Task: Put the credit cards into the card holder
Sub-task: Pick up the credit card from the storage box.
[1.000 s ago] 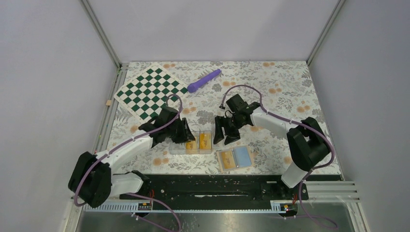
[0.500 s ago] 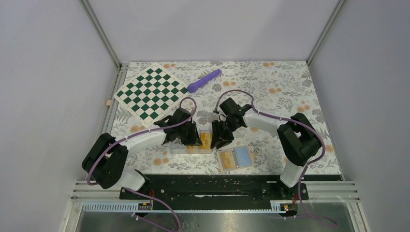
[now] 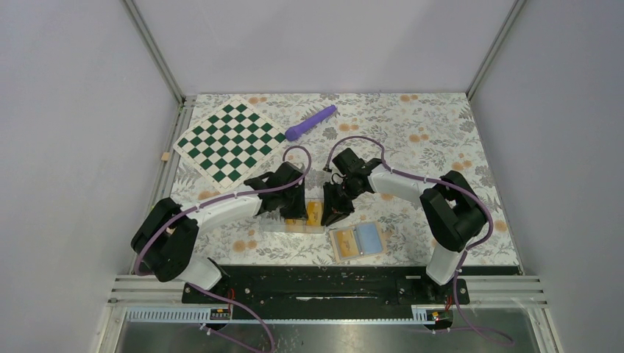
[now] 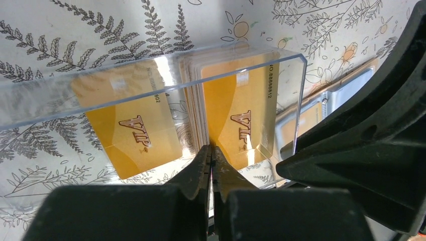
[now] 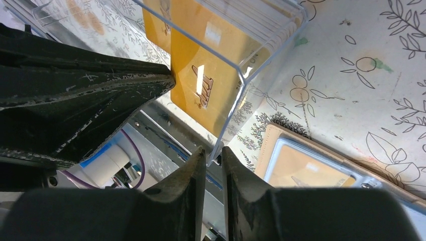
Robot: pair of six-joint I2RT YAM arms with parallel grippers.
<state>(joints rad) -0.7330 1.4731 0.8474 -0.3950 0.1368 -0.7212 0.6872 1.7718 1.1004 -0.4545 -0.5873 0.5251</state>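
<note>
While the card holder (image 3: 358, 241) lies open nearest with one card seemingly pocketed, most credit cards (image 4: 236, 120) sit beyond in the clear case (image 4: 150, 95).
Left gripper (image 4: 211, 153) is pinched shut at the stack's edge; right gripper (image 5: 212, 155) narrowly straddles the case's end wall, grip uncertain.

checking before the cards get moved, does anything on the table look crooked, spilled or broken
Nothing spilled or broken. In the clear case, one loose card lies crooked beside the neat stack. The checkered mat sits turned against the edges of the table.
</note>
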